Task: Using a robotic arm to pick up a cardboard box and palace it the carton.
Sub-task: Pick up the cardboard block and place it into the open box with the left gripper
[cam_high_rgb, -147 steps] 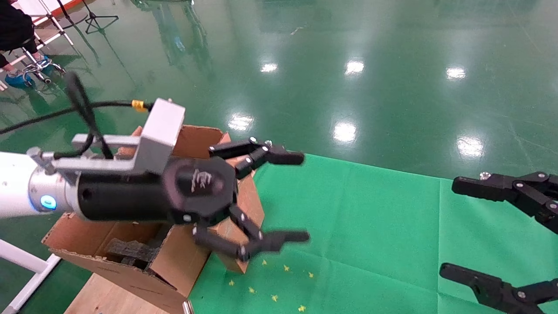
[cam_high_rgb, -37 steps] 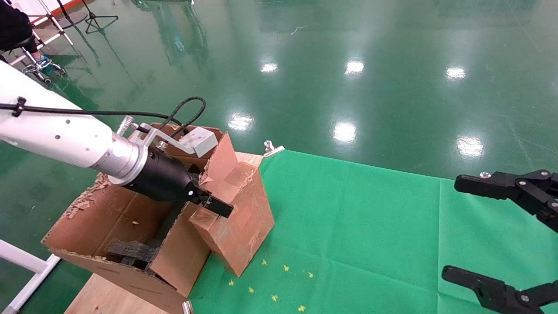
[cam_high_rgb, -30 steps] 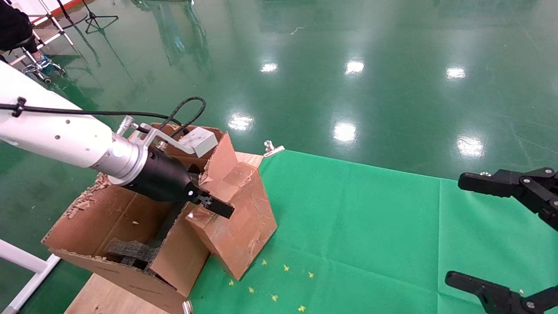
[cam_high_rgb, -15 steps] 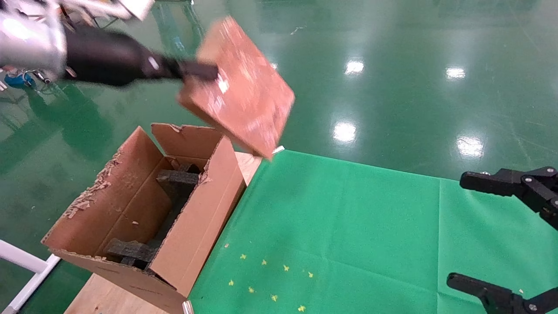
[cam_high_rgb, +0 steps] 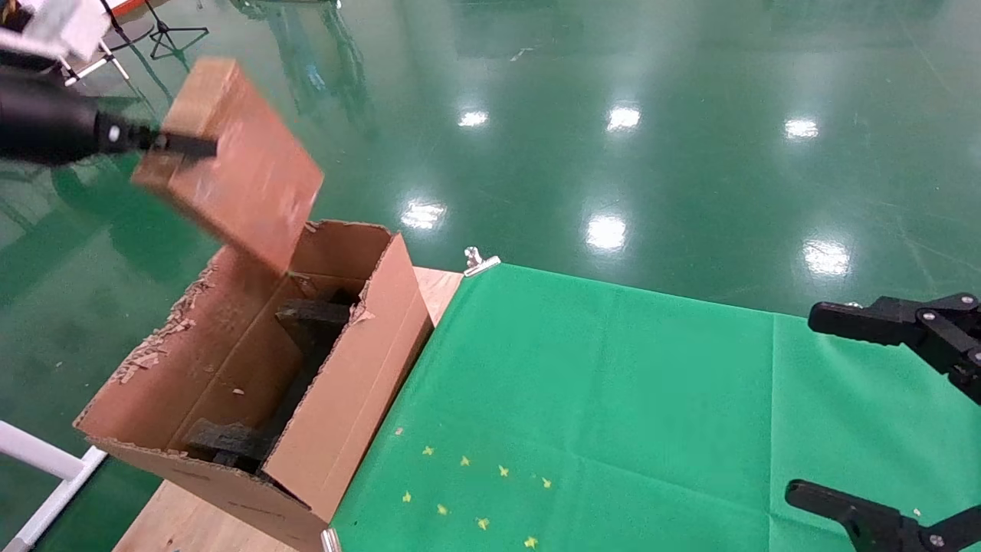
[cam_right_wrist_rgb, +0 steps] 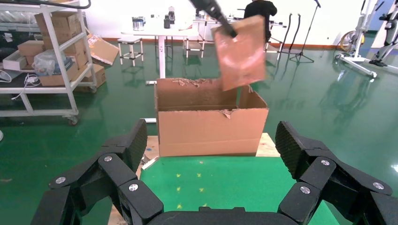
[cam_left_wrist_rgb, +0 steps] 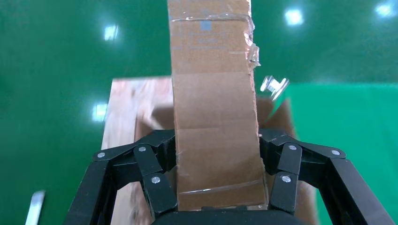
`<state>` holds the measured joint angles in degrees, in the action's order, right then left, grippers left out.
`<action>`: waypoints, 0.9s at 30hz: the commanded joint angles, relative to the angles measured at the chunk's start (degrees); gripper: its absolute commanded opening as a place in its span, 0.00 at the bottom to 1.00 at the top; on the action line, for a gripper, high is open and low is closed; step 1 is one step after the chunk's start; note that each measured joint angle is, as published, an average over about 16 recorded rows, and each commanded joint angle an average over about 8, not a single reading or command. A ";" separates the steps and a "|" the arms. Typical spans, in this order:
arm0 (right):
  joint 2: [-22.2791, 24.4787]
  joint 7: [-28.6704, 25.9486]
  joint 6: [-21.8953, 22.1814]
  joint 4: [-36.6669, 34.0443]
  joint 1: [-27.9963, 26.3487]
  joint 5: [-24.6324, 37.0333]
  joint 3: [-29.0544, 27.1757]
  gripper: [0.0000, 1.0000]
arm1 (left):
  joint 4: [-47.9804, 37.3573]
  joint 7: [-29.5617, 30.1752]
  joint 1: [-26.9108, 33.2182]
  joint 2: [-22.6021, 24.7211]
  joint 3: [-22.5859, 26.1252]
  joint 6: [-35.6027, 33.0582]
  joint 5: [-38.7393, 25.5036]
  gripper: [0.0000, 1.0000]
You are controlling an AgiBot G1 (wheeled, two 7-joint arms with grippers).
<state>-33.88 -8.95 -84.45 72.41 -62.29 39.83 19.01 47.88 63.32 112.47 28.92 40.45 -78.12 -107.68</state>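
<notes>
My left gripper [cam_high_rgb: 190, 144], on the white robotic arm, is shut on the small brown cardboard box [cam_high_rgb: 237, 169] and holds it tilted in the air over the far end of the carton [cam_high_rgb: 337, 414]. In the left wrist view the box [cam_left_wrist_rgb: 213, 117] fills the gap between both fingers [cam_left_wrist_rgb: 157, 180]. The carton is open at the top with torn flaps and stands at the table's left end. In the right wrist view the box [cam_right_wrist_rgb: 241, 51] hangs above the carton [cam_right_wrist_rgb: 211, 126]. My right gripper [cam_high_rgb: 805, 406] is open and empty, parked at the right.
Dark foam blocks [cam_high_rgb: 314, 314] lie inside the carton. A green cloth [cam_high_rgb: 613, 399] with small yellow stars [cam_high_rgb: 467, 491] covers the table, held by a metal clip [cam_high_rgb: 479, 262]. Bare wood [cam_high_rgb: 184, 521] shows under the carton. A shelving cart [cam_right_wrist_rgb: 47, 47] stands farther off.
My left gripper closed on the box beside the carton, lifted it high, and in the last half second carried it left, over the carton. The right arm has barely moved.
</notes>
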 commanded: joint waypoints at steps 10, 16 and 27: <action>0.00 0.01 0.00 0.00 0.00 -0.01 0.01 1.00 | -4.50 -3.07 -7.10 -3.80 1.79 2.72 -1.05 0.00; 0.01 0.01 0.01 0.00 0.00 -0.01 0.02 1.00 | -6.59 -4.15 -11.97 -4.02 2.80 7.34 -1.75 0.00; 0.01 0.01 0.01 0.00 -0.01 -0.02 0.03 1.00 | -11.91 -4.97 -17.53 -1.18 3.47 11.89 -0.37 0.00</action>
<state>-33.87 -8.94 -84.44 72.41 -62.30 39.81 19.04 35.95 58.20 95.23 27.79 43.97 -66.41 -108.23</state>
